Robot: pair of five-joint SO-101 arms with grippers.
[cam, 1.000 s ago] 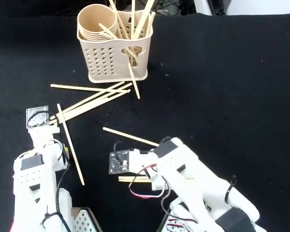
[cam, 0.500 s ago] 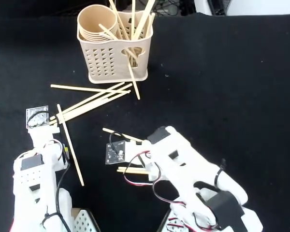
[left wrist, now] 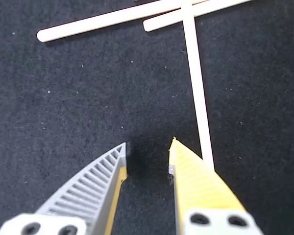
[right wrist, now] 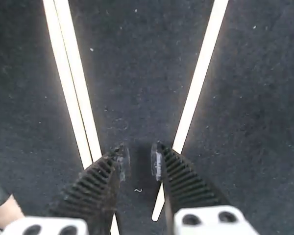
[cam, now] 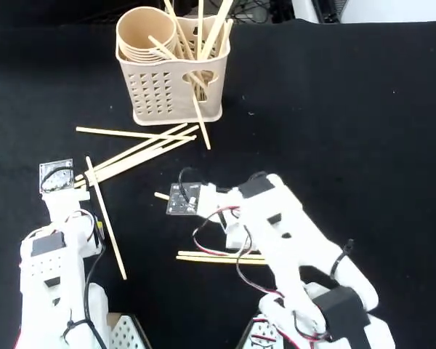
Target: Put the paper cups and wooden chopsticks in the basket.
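Near the surface [cam: 349, 109] centre, my right fingers [right wrist: 181, 186] shifted toward twelve o'clock, parted, empty, between two paired chopsticks [right wrist: 71, 83] and one single chopstick [right wrist: 198, 78], left fingers [left wrist: 196, 181] released, one basket [cam: 171, 91]

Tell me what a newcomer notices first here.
The beige basket at the far side, already holding stacked paper cups and upright chopsticks. In front of it, loose chopsticks lie fanned across the black table. Nearer, the right gripper hangs open and empty between a chopstick pair and a single chopstick.
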